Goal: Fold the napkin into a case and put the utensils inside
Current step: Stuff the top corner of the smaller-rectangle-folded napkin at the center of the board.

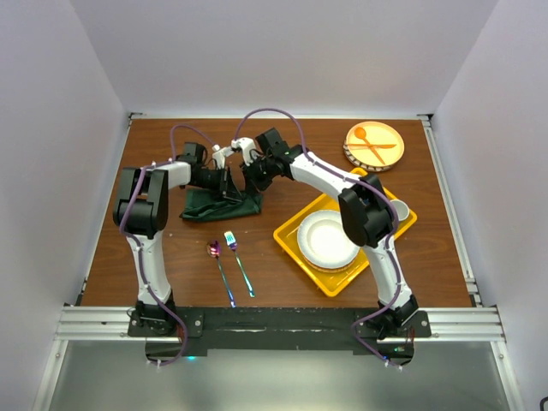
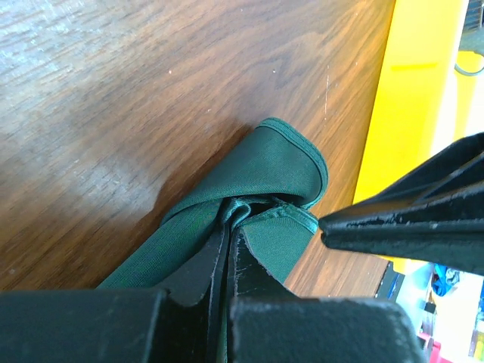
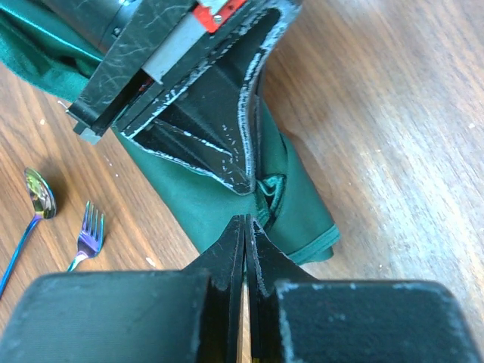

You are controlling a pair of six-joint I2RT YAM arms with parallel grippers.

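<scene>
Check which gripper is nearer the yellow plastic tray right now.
Right. The right fingers meet the dark green cloth napkin at its tray-side edge. The left fingers pinch it just past them, farther from the yellow plastic tray.

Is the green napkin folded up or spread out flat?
Folded, not spread: the napkin is doubled over in layers, hemmed edges stacked, and the left tool pinches the bunched folds.

From above and behind the arm bases, looking down over the whole table (image 1: pixel 282 145). From each wrist, very close and angled down (wood grain filling the rest), onto the dark green napkin (image 2: pixel 280 162) from opposite sides; same napkin left of centre overhead.
</scene>
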